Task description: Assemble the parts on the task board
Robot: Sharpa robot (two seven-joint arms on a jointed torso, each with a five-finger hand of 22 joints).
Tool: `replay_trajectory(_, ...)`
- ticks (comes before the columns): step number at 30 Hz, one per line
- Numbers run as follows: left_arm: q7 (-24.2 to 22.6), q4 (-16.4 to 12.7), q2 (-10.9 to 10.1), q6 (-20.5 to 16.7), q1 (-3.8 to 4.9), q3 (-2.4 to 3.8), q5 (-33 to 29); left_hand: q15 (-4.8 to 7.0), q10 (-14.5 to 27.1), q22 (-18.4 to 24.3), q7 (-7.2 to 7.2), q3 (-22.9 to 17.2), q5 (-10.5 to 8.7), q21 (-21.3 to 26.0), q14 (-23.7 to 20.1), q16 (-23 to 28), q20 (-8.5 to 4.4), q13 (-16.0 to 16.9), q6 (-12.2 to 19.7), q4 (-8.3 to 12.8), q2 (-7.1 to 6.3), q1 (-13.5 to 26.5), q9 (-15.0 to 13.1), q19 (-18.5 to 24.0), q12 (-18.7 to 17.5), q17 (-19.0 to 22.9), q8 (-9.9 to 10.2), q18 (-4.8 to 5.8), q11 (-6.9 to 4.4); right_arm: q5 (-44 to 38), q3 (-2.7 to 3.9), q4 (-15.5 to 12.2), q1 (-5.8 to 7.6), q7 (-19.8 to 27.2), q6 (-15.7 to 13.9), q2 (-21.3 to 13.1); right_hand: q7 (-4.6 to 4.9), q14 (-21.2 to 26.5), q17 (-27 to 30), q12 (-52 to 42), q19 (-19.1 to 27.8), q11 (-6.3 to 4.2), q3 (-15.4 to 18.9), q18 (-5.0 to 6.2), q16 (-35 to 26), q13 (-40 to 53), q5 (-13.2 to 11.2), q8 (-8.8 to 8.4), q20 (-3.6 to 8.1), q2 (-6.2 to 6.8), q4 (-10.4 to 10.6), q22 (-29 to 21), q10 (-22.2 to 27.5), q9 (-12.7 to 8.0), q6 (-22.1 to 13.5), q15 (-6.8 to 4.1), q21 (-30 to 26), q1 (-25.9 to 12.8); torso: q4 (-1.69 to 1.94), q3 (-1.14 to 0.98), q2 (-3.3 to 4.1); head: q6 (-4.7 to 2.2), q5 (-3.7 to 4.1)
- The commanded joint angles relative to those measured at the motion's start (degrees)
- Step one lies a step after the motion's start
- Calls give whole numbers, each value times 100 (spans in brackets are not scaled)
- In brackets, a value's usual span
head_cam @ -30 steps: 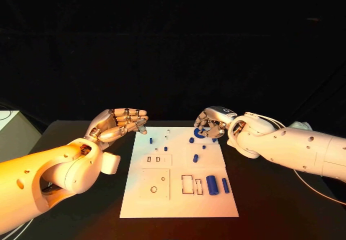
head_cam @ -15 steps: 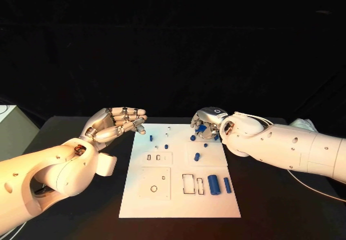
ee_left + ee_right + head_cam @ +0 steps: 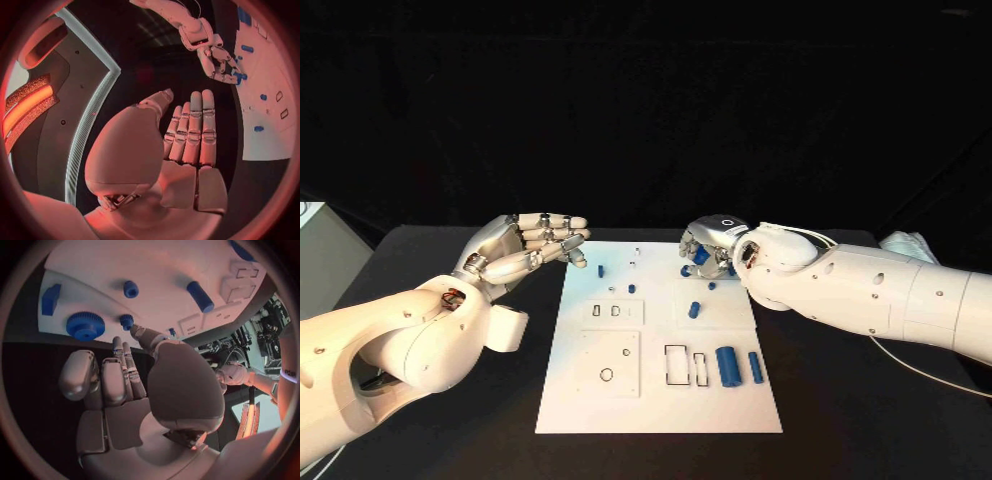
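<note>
The white task board (image 3: pixel 589 400) lies in the middle of the black table. On it lie a thick blue cylinder (image 3: pixel 728 366), a slim blue rod (image 3: pixel 754 367), a short peg (image 3: pixel 692 311) and several small blue pieces. My right hand (image 3: pixel 711 245) hovers over the board's far right part, fingers pointing down around a blue gear (image 3: pixel 85 326) with nothing gripped. A blue block (image 3: pixel 51 299) and a small peg (image 3: pixel 127 320) lie next to the gear. My left hand (image 3: pixel 531 248) is raised beside the board's far left corner, fingers straight and together, holding nothing.
Outlined slots (image 3: pixel 687 368) sit beside the thick cylinder, and a square plate (image 3: pixel 609 362) lies on the board's near left. A pale box (image 3: pixel 318 265) stands at the table's left edge. A thin cable (image 3: pixel 913 365) runs under my right arm.
The right hand has edged slightly left and lower over the gear. The left hand keeps its pose. The camera has shifted a little.
</note>
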State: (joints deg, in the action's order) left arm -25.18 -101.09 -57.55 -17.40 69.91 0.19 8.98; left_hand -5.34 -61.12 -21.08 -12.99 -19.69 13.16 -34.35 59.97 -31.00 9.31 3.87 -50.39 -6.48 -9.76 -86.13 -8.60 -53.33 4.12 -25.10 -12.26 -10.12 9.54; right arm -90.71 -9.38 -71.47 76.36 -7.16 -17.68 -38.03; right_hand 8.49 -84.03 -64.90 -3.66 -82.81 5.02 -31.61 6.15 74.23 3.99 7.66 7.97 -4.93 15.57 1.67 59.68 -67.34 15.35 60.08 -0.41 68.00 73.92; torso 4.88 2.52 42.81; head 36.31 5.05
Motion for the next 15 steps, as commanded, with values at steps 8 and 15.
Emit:
replay_trajectory(8, 13, 23, -2, 116, 17, 5, 33, 8, 60, -11, -52, -37, -13, -43, -39, -40, 4, 5, 45, -5, 3, 60, 8, 33, -29, -9, 17, 73, 2, -109, 2, -17, -5, -47, 289, -1, 8, -208, -36, -18, -3, -6, 71, -82, 58, 21, -10, 19, -23, 16, 25, 73, 22, 24, 28, 28, 85, 30, 17, 10, 71, -20, 31)
replay_trajectory(15, 25, 42, 2, 125, 17, 5, 33, 8, 60, -11, -52, -37, -13, -43, -39, -40, 4, 5, 45, -5, 3, 60, 8, 33, -29, -9, 17, 73, 2, -116, 2, 13, -9, -47, 311, 26, -13, -207, -75, -46, -7, -26, 31, -91, 117, 48, 31, 51, -18, -61, 59, 181, -75, 60, 91, 17, 167, 88, 26, 9, 104, -33, 38)
